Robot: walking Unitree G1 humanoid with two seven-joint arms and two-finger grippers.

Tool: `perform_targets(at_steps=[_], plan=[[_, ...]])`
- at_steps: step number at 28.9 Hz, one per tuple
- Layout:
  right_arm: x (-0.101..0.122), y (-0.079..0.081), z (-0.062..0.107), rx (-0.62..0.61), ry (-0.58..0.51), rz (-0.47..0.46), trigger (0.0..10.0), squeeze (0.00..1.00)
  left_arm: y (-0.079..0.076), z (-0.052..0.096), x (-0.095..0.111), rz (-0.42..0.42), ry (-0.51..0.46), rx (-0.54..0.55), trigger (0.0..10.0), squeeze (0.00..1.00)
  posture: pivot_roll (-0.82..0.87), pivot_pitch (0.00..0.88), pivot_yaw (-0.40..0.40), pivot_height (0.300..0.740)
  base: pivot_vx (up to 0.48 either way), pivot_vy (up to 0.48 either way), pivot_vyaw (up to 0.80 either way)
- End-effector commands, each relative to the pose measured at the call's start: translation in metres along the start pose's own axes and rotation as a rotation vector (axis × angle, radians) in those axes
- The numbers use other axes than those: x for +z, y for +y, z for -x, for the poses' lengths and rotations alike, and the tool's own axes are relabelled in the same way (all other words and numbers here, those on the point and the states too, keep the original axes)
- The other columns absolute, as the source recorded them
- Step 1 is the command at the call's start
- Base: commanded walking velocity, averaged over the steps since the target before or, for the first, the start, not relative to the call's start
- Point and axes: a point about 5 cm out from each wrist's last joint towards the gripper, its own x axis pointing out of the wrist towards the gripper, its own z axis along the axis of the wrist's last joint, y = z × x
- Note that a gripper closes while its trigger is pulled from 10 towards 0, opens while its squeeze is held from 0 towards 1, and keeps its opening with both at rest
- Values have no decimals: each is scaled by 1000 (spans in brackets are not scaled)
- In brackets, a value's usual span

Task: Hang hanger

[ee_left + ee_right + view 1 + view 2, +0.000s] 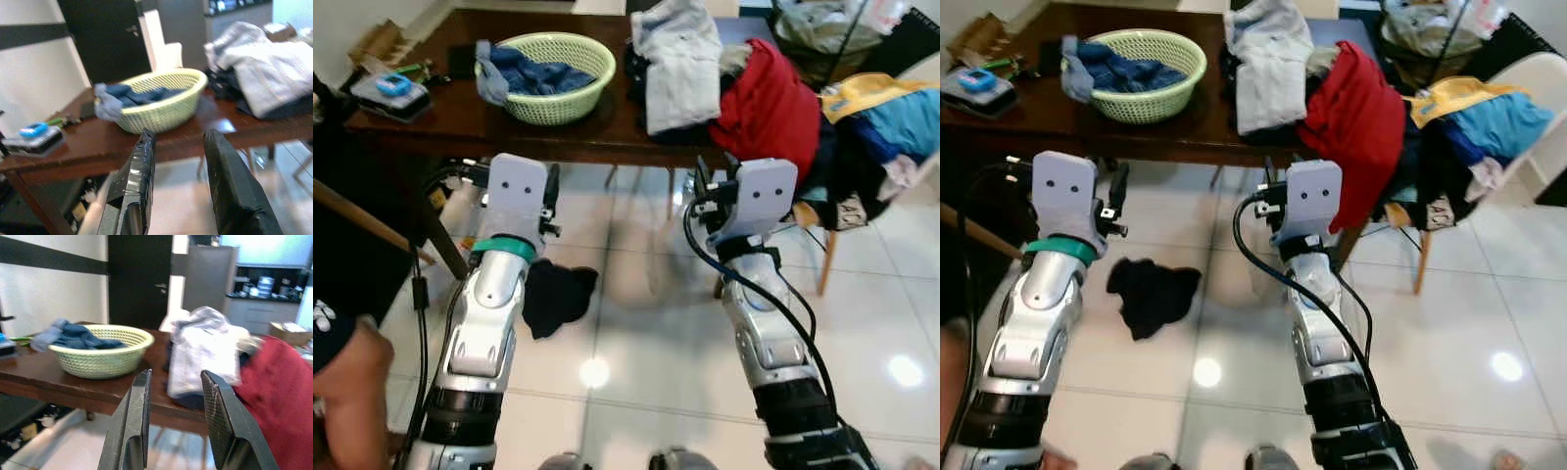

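Left eye view. Dark wooden counter (pixel 460 122) across the top of the scene. A pale green basket (pixel 558 76) holding blue cloth stood toward its left end; a grey-white garment (pixel 677 61) and a red garment (pixel 769 103) were heaped at its near edge, the red one spilling over that edge. A chair (pixel 891 117) loaded with coloured clothes stood beyond the counter's right end. A dark cloth (pixel 553 294) lay on the tiled floor just short of the counter. Both arms were raised toward the counter's near edge, empty. No hanger could be made out.

Right eye view. Same layout. A person's arm sat at the lower left margin, beside the left arm.

Left wrist view. Left gripper (pixel 178 183): jaws spread, nothing between them, aimed at the basket and the counter's near edge.

Right wrist view. Right gripper (pixel 176 418): jaws spread, nothing held, aimed at the counter between the basket and the grey-white garment.

Step in hand, as judged: approach and search; no grasp made. The task's hanger was not identifiable anywhere, possibly buried under the clothing or out of sight. The next move would call for locating it, probably by closing on the garment heap or turning the head, before either arm reaches.
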Motion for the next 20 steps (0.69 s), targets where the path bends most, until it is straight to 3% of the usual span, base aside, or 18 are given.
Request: perform_targets(at_steps=[1, 7, 13, 20], plan=[[0, 1, 0, -1, 4, -1, 10000, 0, -1, 2, -4, -4, 22, -11, 10000, 0, 36, 0, 54, 733, 465, 0, 0], [0, 1, -1, -2, 7, -10, 10000, 0, -2, 2, -4, -4, 24, -15, 10000, 0, 38, 0, 53, 733, 465, 0, 0], [1, 1, -1, 0, 9, -15, 10000, 0, -2, 4, -4, -5, 26, -18, 10000, 0, 43, 2, 51, 733, 464, 0, -555], [1, 1, -1, 2, 5, -7, 10000, 0, -2, 4, -4, -6, 29, -19, 10000, 0, 46, 4, 51, 733, 465, 0, 0]])
